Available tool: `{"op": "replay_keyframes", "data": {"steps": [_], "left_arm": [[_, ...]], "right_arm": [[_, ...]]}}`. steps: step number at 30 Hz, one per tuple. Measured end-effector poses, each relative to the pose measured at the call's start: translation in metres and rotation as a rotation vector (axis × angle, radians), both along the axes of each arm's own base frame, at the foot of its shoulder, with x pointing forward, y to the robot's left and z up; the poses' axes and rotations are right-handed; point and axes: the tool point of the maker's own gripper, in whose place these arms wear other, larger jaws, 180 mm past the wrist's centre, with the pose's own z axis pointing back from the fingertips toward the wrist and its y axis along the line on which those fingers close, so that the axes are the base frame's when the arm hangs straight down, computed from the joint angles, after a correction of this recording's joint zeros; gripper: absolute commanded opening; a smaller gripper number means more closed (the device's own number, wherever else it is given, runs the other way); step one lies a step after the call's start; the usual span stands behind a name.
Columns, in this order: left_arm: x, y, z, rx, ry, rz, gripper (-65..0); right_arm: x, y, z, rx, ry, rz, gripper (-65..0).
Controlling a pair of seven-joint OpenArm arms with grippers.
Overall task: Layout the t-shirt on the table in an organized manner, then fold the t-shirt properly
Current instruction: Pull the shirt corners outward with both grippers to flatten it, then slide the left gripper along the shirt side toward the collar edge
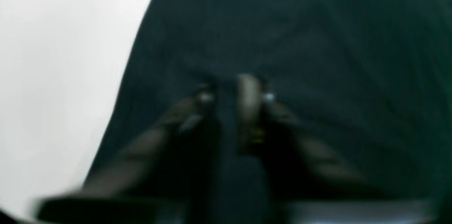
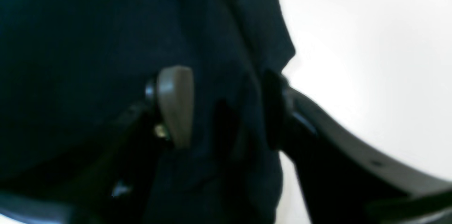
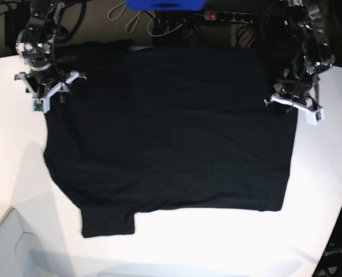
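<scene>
The black t-shirt [image 3: 171, 133] lies spread flat on the white table [image 3: 217, 242], one sleeve sticking out at the lower left. My left gripper [image 3: 289, 98] is at the shirt's right edge. In the blurred left wrist view, that left gripper [image 1: 231, 93] is nearly shut above the t-shirt [image 1: 317, 40], and creases run out from its tips beside the bare table [image 1: 53, 58]. My right gripper [image 3: 45, 92] is at the shirt's upper left corner. Up close, the right gripper [image 2: 226, 107] has its jaws apart around a fold of the t-shirt [image 2: 88, 22], next to the table [image 2: 370, 40].
Behind the table lie a power strip and cables [image 3: 217, 16] and a blue object [image 3: 165, 4]. The table's edge curves away at the right [image 3: 341, 190]. A grey surface [image 3: 9, 242] sits lower at the front left corner.
</scene>
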Motion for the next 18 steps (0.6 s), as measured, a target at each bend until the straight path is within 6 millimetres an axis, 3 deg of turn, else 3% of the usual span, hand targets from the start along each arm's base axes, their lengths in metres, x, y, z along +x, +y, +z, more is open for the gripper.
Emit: {"op": "replay_keyframes", "data": {"steps": [4, 5, 11, 18], "left_arm": [[-0.003, -0.003, -0.004, -0.011, 0.025, -0.008, -65.0], [-0.002, -0.003, -0.003, -0.012, 0.023, -0.008, -65.0], [-0.002, -0.004, -0.004, -0.015, 0.030, -0.015, -64.9], [0.032, -0.005, 0.020, -0.014, -0.060, -0.016, -64.9]], "right_arm": [[0.006, -0.002, 0.001, -0.002, 0.001, -0.006, -63.9], [0.008, -0.002, 0.003, -0.001, -0.008, -0.006, -65.0], [0.008, 0.005, 0.001, 0.020, -0.008, -0.012, -65.0], [0.004, 0.007, -0.009, 0.037, 0.016, -0.019, -65.0]]}}
